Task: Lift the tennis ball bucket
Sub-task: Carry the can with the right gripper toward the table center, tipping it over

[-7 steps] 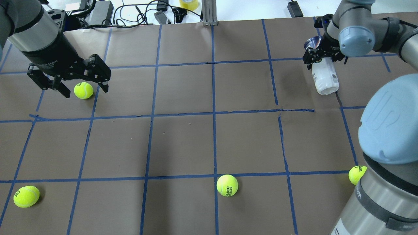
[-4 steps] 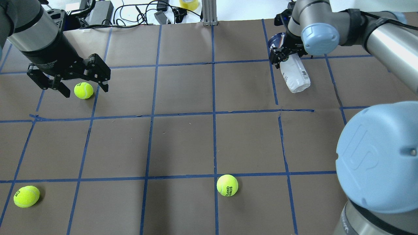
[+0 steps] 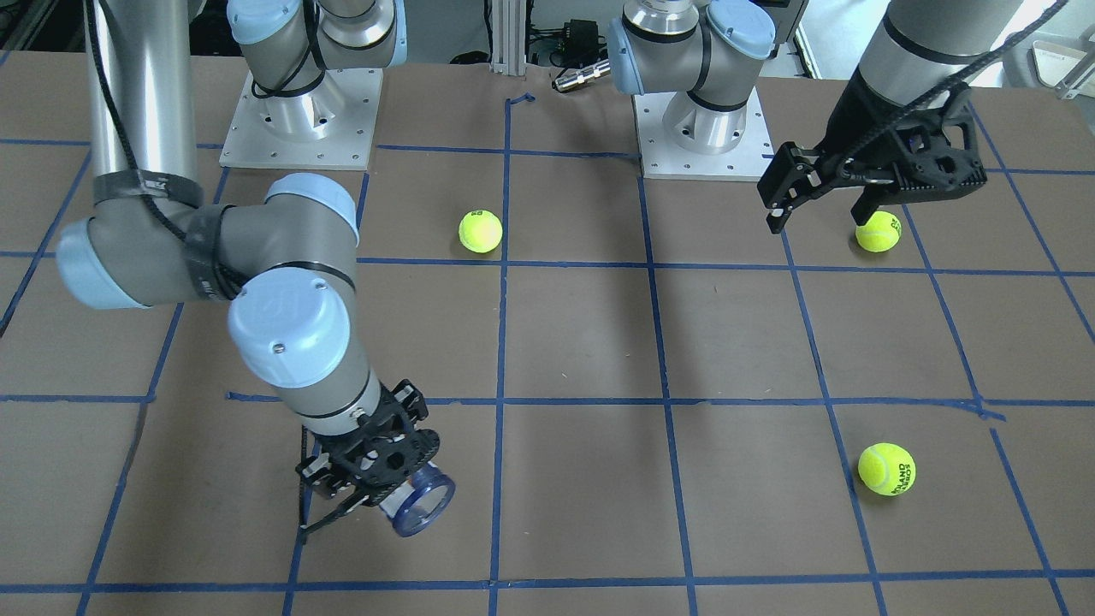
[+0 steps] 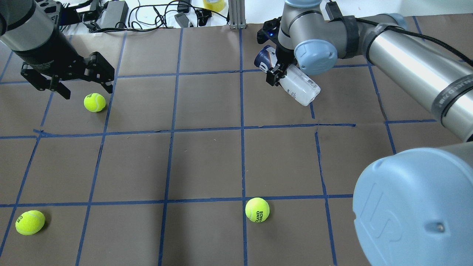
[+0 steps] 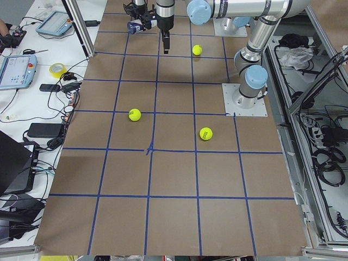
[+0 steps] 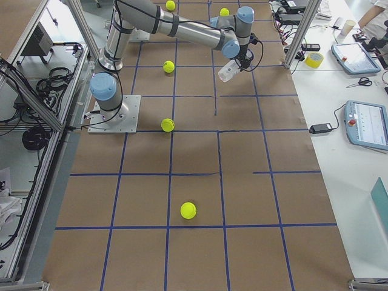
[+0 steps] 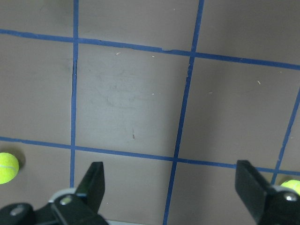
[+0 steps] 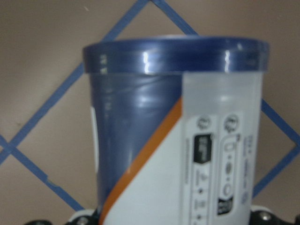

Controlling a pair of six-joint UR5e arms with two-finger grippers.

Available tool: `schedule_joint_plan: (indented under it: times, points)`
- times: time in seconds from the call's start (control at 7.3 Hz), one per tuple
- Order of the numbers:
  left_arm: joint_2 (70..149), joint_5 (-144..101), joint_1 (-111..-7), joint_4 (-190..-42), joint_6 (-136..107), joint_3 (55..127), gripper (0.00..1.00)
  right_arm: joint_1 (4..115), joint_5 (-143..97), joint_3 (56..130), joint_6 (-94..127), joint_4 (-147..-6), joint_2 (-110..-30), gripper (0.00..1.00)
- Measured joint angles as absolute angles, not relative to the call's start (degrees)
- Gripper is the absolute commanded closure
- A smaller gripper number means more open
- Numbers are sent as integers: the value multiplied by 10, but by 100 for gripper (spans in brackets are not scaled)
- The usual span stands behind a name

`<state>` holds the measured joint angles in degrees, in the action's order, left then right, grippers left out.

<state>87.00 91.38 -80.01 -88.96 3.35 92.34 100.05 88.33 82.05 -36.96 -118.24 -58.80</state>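
The tennis ball bucket (image 4: 300,87) is a clear tube with a white label, a navy band and an orange stripe. My right gripper (image 4: 276,75) is shut on it near its navy end and holds it tilted above the back middle of the table. It also shows in the front-facing view (image 3: 422,506), under the right gripper (image 3: 368,470), and it fills the right wrist view (image 8: 187,140). My left gripper (image 4: 88,92) is open and empty, high above the table and behind a tennis ball (image 4: 94,102). Its fingers (image 7: 93,180) stand wide apart in the left wrist view.
Two more tennis balls lie near the front edge, one at the left (image 4: 30,222) and one in the middle (image 4: 257,209). Cables, a tape roll (image 4: 213,4) and a metal post (image 4: 236,14) line the far edge. Blue tape grids the brown table (image 4: 207,159).
My right arm has swung left across the back of the table, carrying the bucket, which has turned to a more slanted angle. My left gripper has drawn back slightly from the ball.
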Motion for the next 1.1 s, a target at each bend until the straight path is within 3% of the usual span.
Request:
schedule_joint_plan:
  times: [1.1]
  points:
    - [867,912,-750,-893,94,924,0,1165,900,832,-641,-1276,-555,29]
